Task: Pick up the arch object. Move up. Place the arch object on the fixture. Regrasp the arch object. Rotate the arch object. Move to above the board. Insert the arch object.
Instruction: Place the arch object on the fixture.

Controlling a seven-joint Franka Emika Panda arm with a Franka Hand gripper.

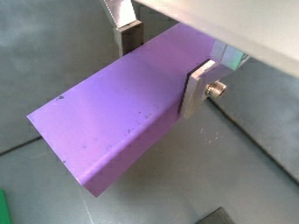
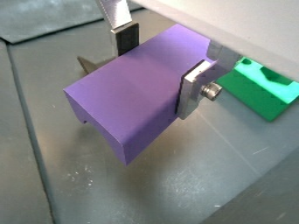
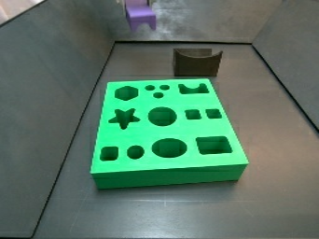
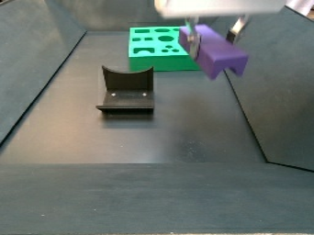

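**A:** Wrist views to start: the gripper point(image 1: 163, 59) is clamped on the arch object point(image 1: 111, 122), silver plates pressed to two opposite faces of the purple block, with bare grey floor beneath it. That's a firm hold from where I sit.

**B:** In a wrist view a corner of the board point(image 2: 263, 87) peeks in at the right edge, green, well clear of the block. I can spot the notch on the end face shown.

**A:** Now a side view: the block hangs at the top of the frame, left of centre, high off the floor. The fixture point(image 3: 196, 62) sits empty behind the board point(image 3: 165, 131), upper middle.

**B:** And the holes in the board are all vacant, the arch-shaped one at its far right corner included.

**A:** In a side view the gripper point(image 4: 208, 37) carries the block at upper right, above the floor, with the fixture point(image 4: 125, 92) down to the left, nothing in its dip.

**B:** So my read: pickup done, lift done or nearly. Placing on the fixture, regrasp, rotation and insertion all remain.
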